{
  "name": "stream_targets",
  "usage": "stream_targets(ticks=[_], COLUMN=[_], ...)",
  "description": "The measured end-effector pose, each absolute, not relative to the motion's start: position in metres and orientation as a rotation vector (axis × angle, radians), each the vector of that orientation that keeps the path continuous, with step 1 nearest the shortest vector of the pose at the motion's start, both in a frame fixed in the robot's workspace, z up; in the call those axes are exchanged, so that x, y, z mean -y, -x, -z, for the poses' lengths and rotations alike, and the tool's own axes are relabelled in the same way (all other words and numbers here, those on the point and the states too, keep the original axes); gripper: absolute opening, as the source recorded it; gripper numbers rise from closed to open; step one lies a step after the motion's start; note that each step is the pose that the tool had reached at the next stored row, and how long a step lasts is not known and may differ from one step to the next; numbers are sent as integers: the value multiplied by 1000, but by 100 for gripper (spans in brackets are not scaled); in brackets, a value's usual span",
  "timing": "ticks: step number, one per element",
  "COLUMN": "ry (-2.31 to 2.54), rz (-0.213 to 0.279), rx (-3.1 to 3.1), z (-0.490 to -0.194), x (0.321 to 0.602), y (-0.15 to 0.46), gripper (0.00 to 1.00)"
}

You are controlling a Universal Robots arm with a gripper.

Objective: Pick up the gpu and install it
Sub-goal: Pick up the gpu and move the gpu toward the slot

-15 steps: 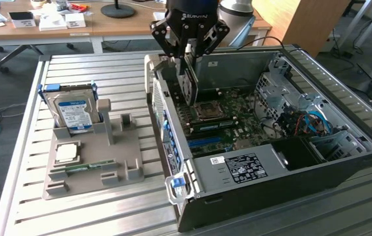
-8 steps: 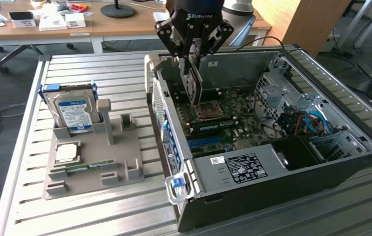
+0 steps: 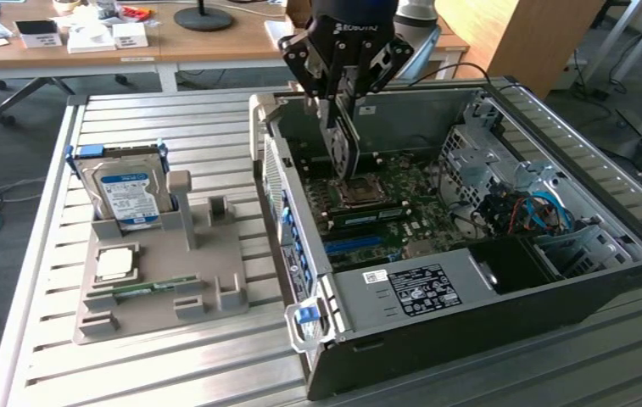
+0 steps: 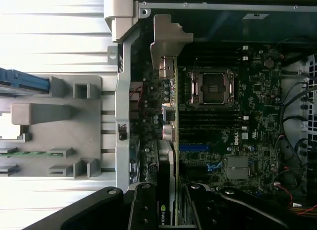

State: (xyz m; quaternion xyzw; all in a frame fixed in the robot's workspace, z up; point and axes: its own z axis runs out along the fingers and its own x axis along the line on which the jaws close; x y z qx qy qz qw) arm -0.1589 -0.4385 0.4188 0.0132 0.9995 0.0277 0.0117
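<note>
My gripper (image 3: 341, 95) is shut on the gpu (image 3: 343, 144), a thin dark card that hangs edge-down inside the open computer case (image 3: 592, 280). The card's lower edge is just above the motherboard (image 3: 394, 212), close to the CPU socket (image 3: 357, 193). In the wrist view the gpu (image 4: 171, 141) shows edge-on, running from between my gripper (image 4: 171, 202) out to its silver bracket (image 4: 166, 39) near the case's rear wall. The black fingers (image 4: 143, 210) clamp the card on both sides.
Beside the case, at the exterior view's left, a grey holder tray (image 3: 151, 314) carries a blue-labelled hard drive (image 3: 126, 195), a CPU chip (image 3: 114, 264) and a green RAM stick (image 3: 151, 288). The power supply (image 3: 422, 288) is at the case's near side, and cables (image 3: 530, 212) crowd the case's right end.
</note>
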Motion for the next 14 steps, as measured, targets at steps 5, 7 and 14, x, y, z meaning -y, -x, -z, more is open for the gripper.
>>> stream_targets(ticks=[5, 7, 14], ry=[-41, -40, -40], rz=[-86, -86, -88], rx=[-3117, -3117, -3117], z=[-419, -419, -419], x=[438, 438, 438], y=[152, 149, 135], gripper=[27, 27, 27])
